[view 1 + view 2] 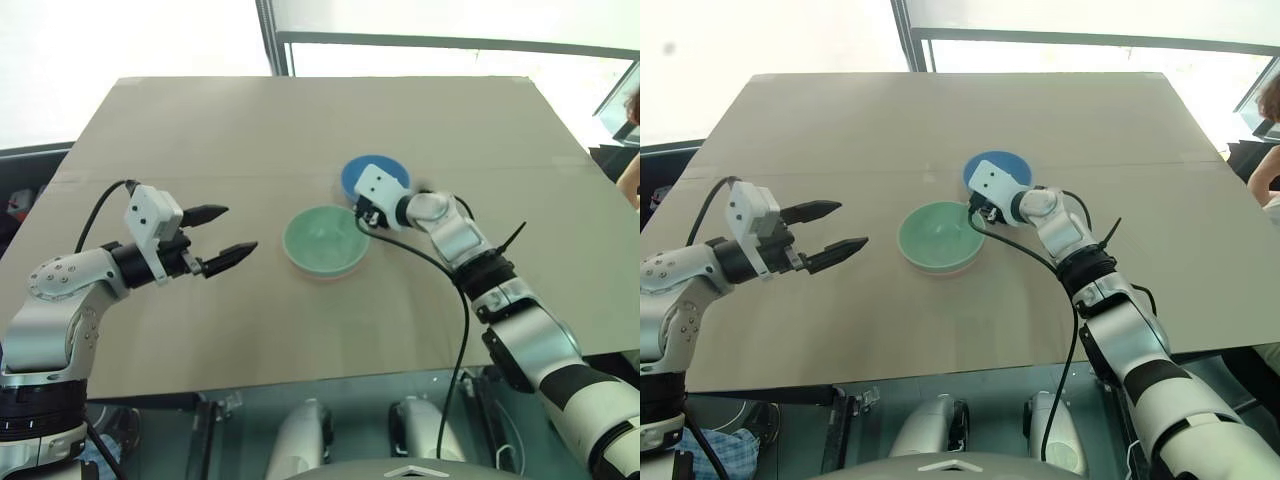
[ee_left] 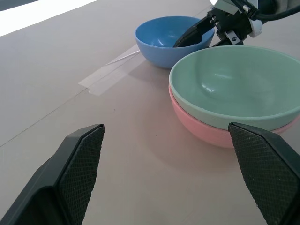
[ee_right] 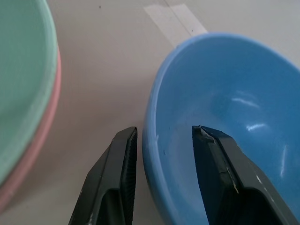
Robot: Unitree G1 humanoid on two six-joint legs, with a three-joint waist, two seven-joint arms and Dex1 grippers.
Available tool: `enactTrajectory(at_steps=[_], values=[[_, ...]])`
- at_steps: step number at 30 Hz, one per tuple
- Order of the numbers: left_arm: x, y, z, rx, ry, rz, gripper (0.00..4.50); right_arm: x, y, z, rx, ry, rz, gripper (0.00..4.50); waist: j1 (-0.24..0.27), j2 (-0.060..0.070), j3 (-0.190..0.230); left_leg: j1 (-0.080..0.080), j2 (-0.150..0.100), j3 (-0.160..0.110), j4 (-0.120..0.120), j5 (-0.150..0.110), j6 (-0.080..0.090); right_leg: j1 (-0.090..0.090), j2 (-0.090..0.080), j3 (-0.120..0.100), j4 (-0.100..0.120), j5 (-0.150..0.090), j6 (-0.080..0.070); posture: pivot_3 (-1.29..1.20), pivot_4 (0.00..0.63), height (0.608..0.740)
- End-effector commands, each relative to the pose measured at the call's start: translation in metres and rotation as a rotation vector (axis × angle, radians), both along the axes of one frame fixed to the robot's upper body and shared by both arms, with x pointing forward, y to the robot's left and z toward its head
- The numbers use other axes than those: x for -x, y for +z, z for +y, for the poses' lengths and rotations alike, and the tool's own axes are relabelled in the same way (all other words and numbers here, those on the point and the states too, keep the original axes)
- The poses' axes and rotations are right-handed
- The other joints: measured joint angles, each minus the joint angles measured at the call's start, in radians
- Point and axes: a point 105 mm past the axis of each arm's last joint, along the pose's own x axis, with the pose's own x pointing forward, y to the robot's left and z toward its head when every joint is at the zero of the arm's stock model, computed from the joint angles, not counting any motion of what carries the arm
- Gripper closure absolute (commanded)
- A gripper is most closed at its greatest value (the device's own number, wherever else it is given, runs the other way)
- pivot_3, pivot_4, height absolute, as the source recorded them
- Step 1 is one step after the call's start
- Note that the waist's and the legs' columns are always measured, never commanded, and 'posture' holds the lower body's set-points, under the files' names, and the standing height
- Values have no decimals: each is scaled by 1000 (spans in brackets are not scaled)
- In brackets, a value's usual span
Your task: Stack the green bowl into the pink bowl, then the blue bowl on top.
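- Two bowls are already nested near the table's (image 1: 150,340) middle: the green bowl (image 1: 326,238) sits in the pink bowl (image 2: 211,133).
- Left gripper (image 1: 222,241) hovers toward the left edge, fingers spread wide and empty; best kept clear.
- Just behind the stack stands the blue bowl (image 3: 229,108). Right gripper (image 3: 164,140) straddles its near wall, one finger inside, one outside, not yet pinching.
- Close firmly on the wall, then lift straight up so the stack isn't nudged.

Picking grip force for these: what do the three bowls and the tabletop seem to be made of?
The blue bowl, green bowl and pink bowl look like smooth, glossy plastic or melamine: thin rims, soft highlights, even colour. Glazed ceramic can't be ruled out. The tabletop looks like matte board or laminate, taped at a seam.
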Motion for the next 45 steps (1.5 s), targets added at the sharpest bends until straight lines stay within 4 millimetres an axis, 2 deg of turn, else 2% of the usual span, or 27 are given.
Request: enactTrajectory(at_steps=[1,3,9,12,14,16,19,22,28,30,33,36,39,40,42,45], values=[[1,10,0,-15,-9,-48,0,-1,13,4,-18,21,-49,3567,0,0,0,0,0,0,0,0,0,0,0,0,0,0,0,0,150,740],[1,10,0,-17,-10,-47,0,-1,15,6,-24,25,-55,4430,0,0,0,0,0,0,0,0,0,0,0,0,0,0,0,0,150,740],[3,9,-2,-19,-19,-39,0,0,20,7,-28,43,-70,4486,0,0,0,0,0,0,0,0,0,0,0,0,0,0,0,0,150,740],[3,8,-2,-20,-22,-35,0,6,33,12,-1,123,-118,4486,0,0,0,0,0,0,0,0,0,0,0,0,0,0,0,0,150,740],[4,8,-4,-11,-36,-25,0,17,41,20,45,229,-146,4486,1,0,0,0,0,0,0,0,0,0,0,0,0,0,0,0,150,740],[5,8,-6,-8,-58,-28,0,29,56,30,37,313,-194,4486,1,0,0,0,0,0,0,0,0,0,0,0,0,0,0,0,150,740],[6,12,-10,16,-87,-33,0,59,83,43,2,455,-235,4486,0,1,1,0,0,0,0,0,0,0,0,0,0,0,0,0,150,740],[8,10,-15,24,-125,-27,0,84,93,45,27,548,-239,4486,3,0,0,-1,1,-1,0,0,0,0,0,-1,0,0,0,0,150,740],[8,10,-19,31,-180,-12,0,127,91,50,84,696,-185,4486,13,0,0,-1,0,-3,3,0,1,1,-2,-2,-1,0,0,0,150,740],[8,10,-19,22,-190,-8,0,135,86,53,81,708,-151,4486,13,0,0,0,0,-2,3,0,1,1,-1,-2,-1,0,0,0,150,740],[7,9,-19,3,-217,3,0,139,69,54,116,701,-95,4486,13,-1,-1,0,0,-2,4,0,0,1,-1,-2,0,0,0,0,150,740],[6,11,-19,-2,-228,4,0,137,61,51,155,680,-83,3457,13,-1,-1,0,0,-2,4,0,0,1,0,-2,0,0,0,0,150,740],[7,9,-18,-12,-239,18,0,131,69,54,105,626,-117,2182,13,-1,-1,0,0,-2,3,0,0,1,-1,-2,0,0,0,0,150,740],[7,8,-18,-18,-235,25,0,130,70,53,101,615,-111,1975,12,-1,-1,0,0,-2,3,0,0,1,-1,-2,0,0,0,0,150,740],[5,6,-16,-36,-217,33,0,129,76,51,76,602,-93,1975,13,-1,-1,0,0,-2,3,0,0,1,0,-2,0,0,0,0,150,740],[1,10,-14,-33,-153,3,0,123,100,19,-151,480,4,1975,20,-1,0,-1,0,-3,3,0,0,1,-1,-2,0,0,0,0,150,740]])
